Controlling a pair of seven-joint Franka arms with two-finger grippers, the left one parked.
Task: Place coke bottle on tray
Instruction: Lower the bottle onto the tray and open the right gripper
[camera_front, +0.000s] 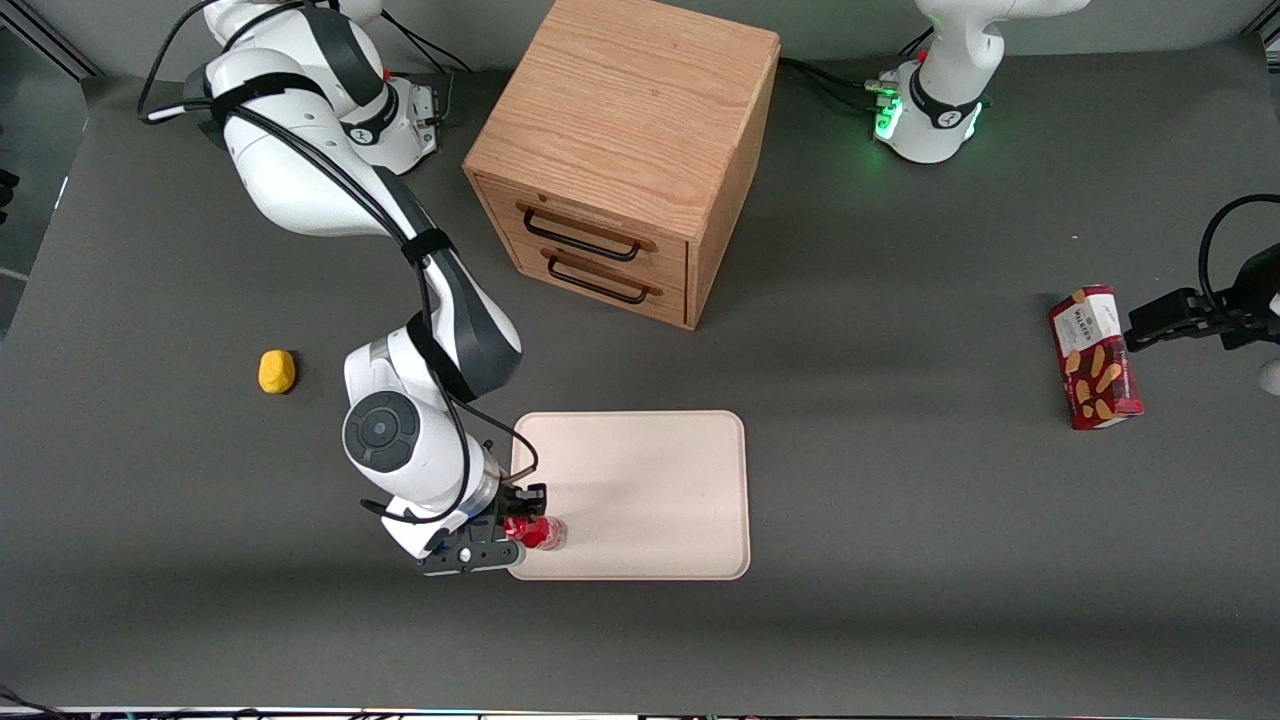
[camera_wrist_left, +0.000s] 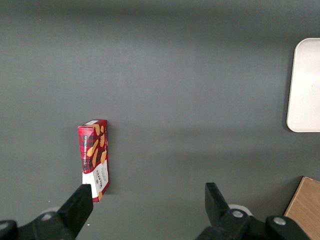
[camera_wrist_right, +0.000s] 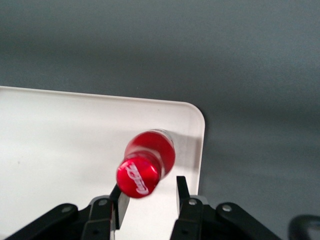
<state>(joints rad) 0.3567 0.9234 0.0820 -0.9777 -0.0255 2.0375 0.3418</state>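
Note:
The coke bottle (camera_front: 535, 532), small and red with a red cap, stands on the pale tray (camera_front: 650, 480) at its corner nearest the front camera, toward the working arm's end. In the right wrist view its cap (camera_wrist_right: 138, 178) with white script faces the camera and its body (camera_wrist_right: 152, 150) rests on the tray (camera_wrist_right: 60, 140) close to the rim. My right gripper (camera_front: 520, 528) is around the bottle, open: the two fingers (camera_wrist_right: 181, 192) stand apart on either side of it, one close to the cap, the other with a gap.
A wooden two-drawer cabinet (camera_front: 625, 150) stands farther from the front camera than the tray. A yellow lump (camera_front: 277, 371) lies toward the working arm's end. A red snack box (camera_front: 1095, 357) lies toward the parked arm's end, also in the left wrist view (camera_wrist_left: 94, 160).

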